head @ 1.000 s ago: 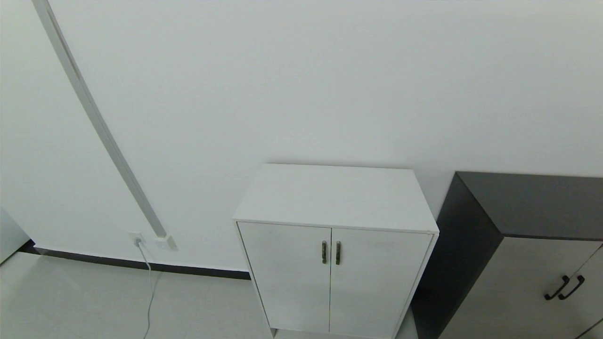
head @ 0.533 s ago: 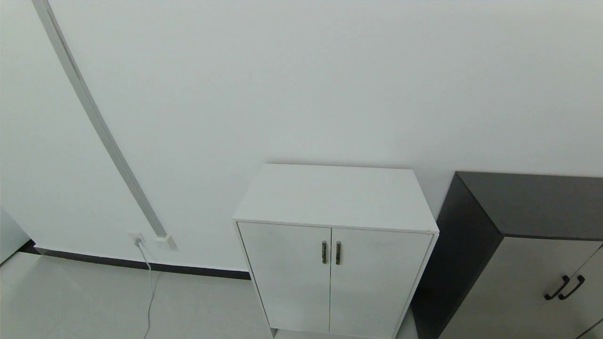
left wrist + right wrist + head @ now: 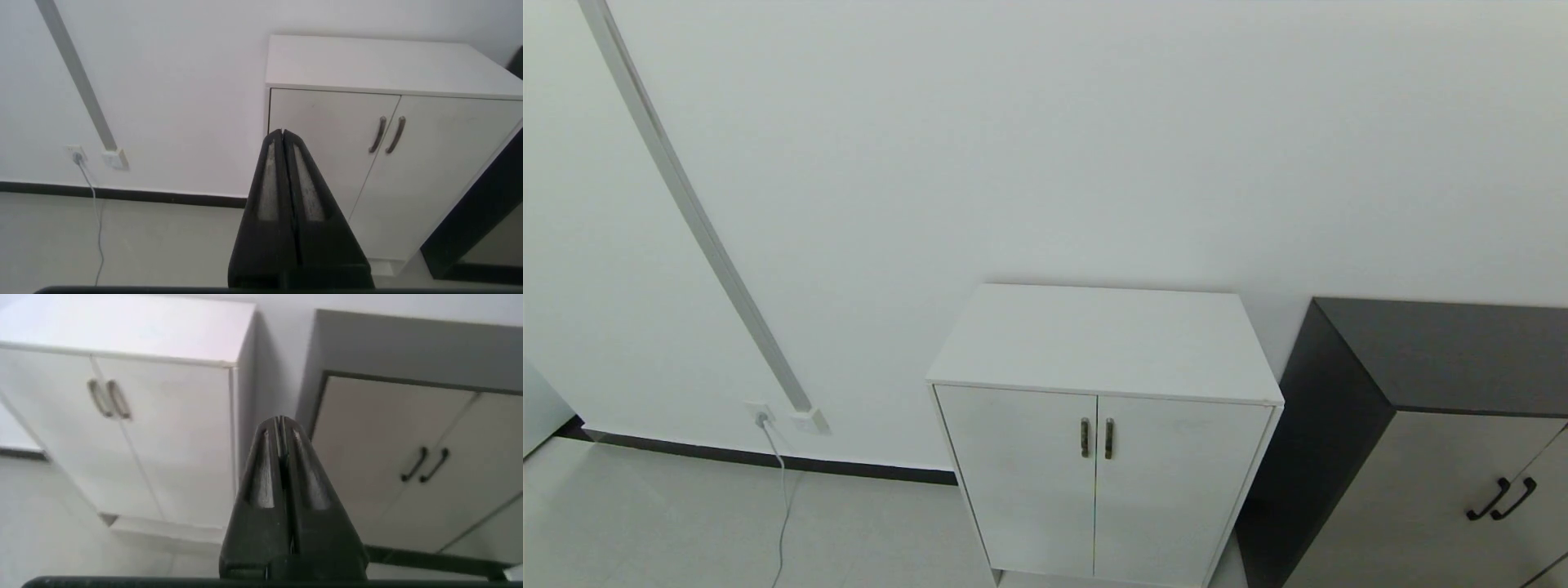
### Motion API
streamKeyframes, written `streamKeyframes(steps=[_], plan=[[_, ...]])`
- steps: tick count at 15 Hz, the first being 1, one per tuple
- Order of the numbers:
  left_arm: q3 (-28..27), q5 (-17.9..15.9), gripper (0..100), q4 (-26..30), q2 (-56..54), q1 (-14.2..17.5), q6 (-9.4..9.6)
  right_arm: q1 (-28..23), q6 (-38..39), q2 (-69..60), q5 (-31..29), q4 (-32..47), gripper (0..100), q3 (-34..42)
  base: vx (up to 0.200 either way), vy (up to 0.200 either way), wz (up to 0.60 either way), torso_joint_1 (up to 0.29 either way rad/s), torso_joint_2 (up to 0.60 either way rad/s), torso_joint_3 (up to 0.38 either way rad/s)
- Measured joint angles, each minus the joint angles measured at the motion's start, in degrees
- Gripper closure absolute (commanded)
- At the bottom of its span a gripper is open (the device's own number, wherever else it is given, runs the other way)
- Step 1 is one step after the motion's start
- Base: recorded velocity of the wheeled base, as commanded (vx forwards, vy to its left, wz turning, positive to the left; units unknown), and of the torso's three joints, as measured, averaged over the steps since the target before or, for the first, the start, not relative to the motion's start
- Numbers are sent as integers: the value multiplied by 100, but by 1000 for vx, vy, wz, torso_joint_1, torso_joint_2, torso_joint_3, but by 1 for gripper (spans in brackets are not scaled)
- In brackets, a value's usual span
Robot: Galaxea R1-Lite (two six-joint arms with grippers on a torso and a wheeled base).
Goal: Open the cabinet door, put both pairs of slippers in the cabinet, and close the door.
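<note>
From my head camera, the white two-door wooden cabinet (image 3: 1098, 482) stands on the pale tiled floor (image 3: 686, 531) at my 12 o'clock, with its back against the white wall (image 3: 1045, 147). Both of its doors are shut and meet at a centre seam. Two slim dark metal handles (image 3: 1096, 438) stand upright side by side, one on each side of that seam, in the upper part of the doors.

Just beside the white cabinet, at its 3 o'clock, is a black cabinet with grey doors (image 3: 1421, 367). Its doors are shut too, and they carry a pair of curved black handles (image 3: 1501, 499). At the white cabinet's 9 o'clock, a white wall socket (image 3: 760, 414) sits low on the wall. A grey cable (image 3: 783, 506) drops from it to the floor, and a grey cable duct (image 3: 686, 204) climbs the wall from beside it.

My left tool (image 3: 283, 139) has its fingers pressed flat together with no gap, and it grips nothing. It is well apart from the white cabinet, with its tips aimed at the left door and the dark metal handles at roughly its 1 o'clock.

My right tool (image 3: 280, 423) is likewise fully closed and empty. It is also well back, with its tips aimed at the narrow gap between the two cabinets. The white cabinet's handles lie at about its 10 o'clock and the curved black handles at about its 2 o'clock.
</note>
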Motion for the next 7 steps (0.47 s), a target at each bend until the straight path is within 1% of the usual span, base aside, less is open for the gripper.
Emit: streamKeyframes(steps=[2,5,7], plan=[[0,2,100,0,0,2,0,2,82,-132,-38,11,100,10,0,0,0,0,0,0],[0,0,100,0,0,0,0,9,662,-210,-65,7,100,21,0,0,0,0,0,0],[0,2,100,0,0,0,0,20,675,-226,-43,5,100,21,0,0,0,0,0,0]])
